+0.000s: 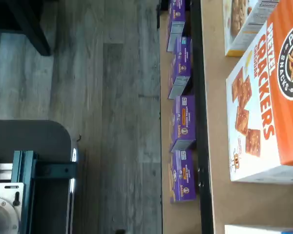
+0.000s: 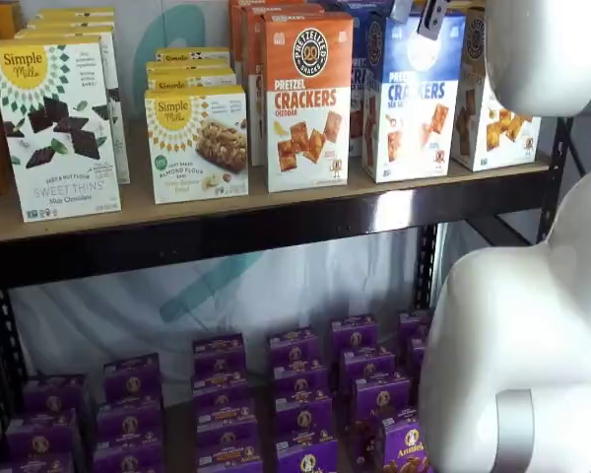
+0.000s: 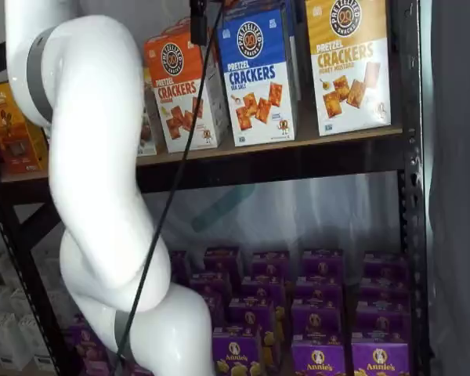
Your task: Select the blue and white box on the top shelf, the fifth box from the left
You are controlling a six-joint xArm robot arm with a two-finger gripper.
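In the wrist view the picture is turned on its side. A dark mount with teal brackets (image 1: 34, 170) shows over a grey wooden floor (image 1: 112, 122). Beyond it a row of purple boxes (image 1: 181, 122) stands on a lower board, and an orange "Pretzel Crackers" box (image 1: 268, 97) fills the nearest part of the top shelf (image 1: 217, 146).

In a shelf view, the upper left holds a white Simple Mills "Sweet Thins" box (image 2: 57, 128). A smaller Simple Mills almond flour box (image 2: 197, 143) stands right of it. The orange Cheddar box shows at centre, and the blue and white box (image 2: 409, 103) stands upright just right of it, at the upper right of the frame, with a yellow cracker box (image 2: 492, 108) on its other side. All stand on the tan board behind the black front rail. The white arm (image 2: 532, 325) covers the right edge.

In the other shelf picture the arm fills the left half. At the top edge, left of centre, 1 black finger of the gripper (image 3: 197, 19) hangs with a cable beside it, before the gap between the orange and blue cartons. No gap between fingers shows here; the gripper is shut, or nearly so, and carries no box. The blue and white box stands upper centre, untouched.
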